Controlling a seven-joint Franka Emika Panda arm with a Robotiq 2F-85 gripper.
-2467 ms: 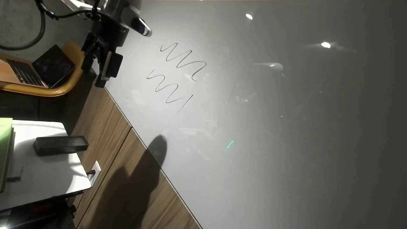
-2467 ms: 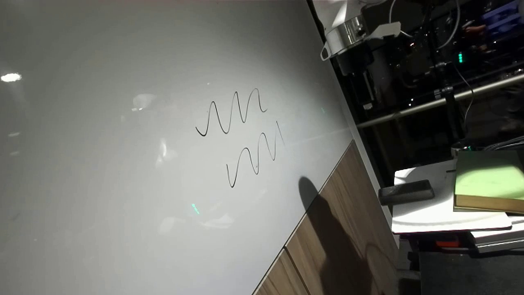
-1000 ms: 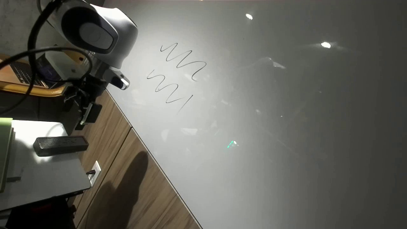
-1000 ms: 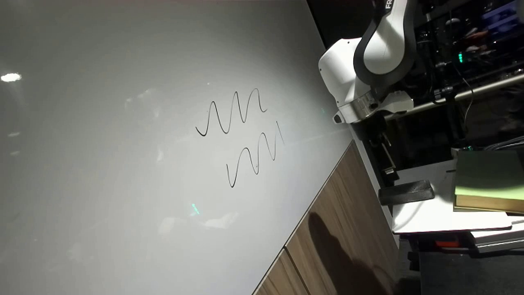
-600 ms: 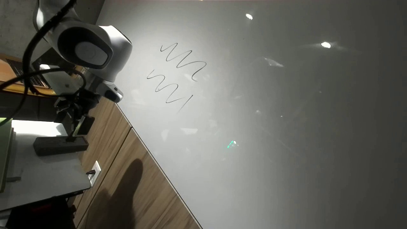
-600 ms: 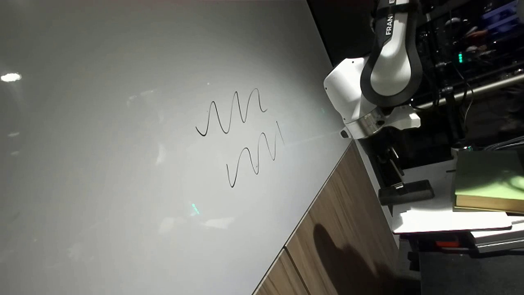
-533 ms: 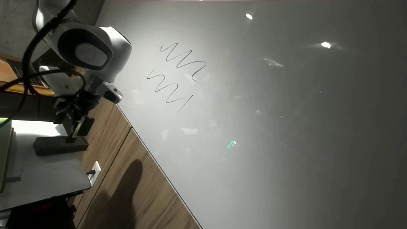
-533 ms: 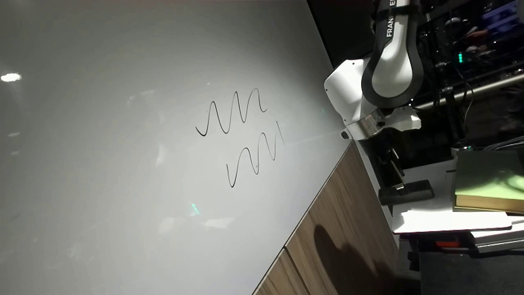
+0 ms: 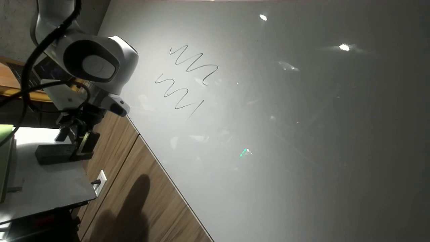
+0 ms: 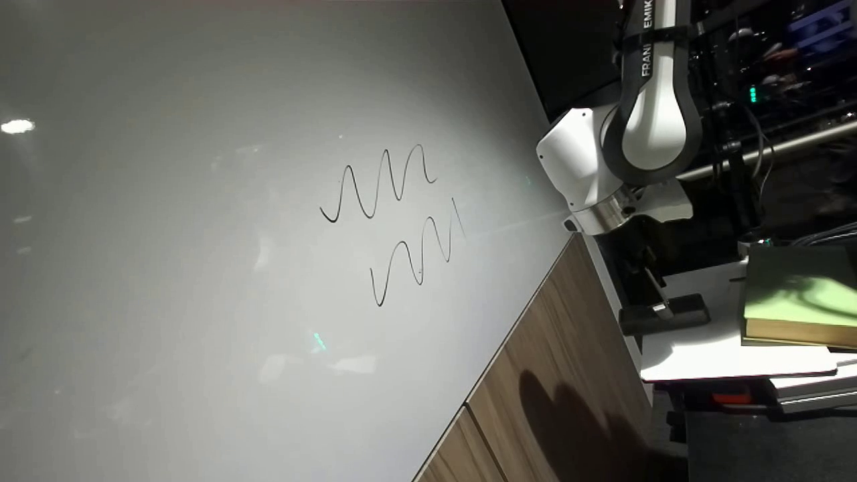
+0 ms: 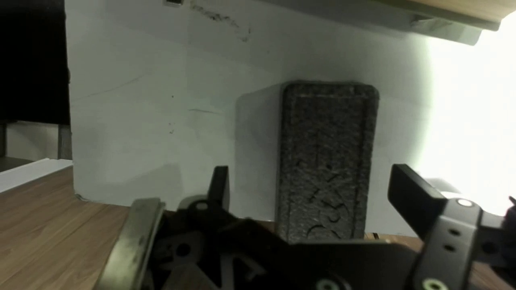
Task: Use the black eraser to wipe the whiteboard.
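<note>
While flat, black eraser (image 11: 327,157) lengthwise toward wood panelling (image 9: 164,201).

The 2 exterior views stand back, facing the whiteboard (image 9: 302,174) at a slant; both share its scribbles (image 10: 378,184) and the surface (image 10: 703,358). The wrist view looks down on the white table top, close above the black eraser (image 11: 326,161).

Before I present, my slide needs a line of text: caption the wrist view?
Open claw straddling the black eraser on a white table top.
</note>
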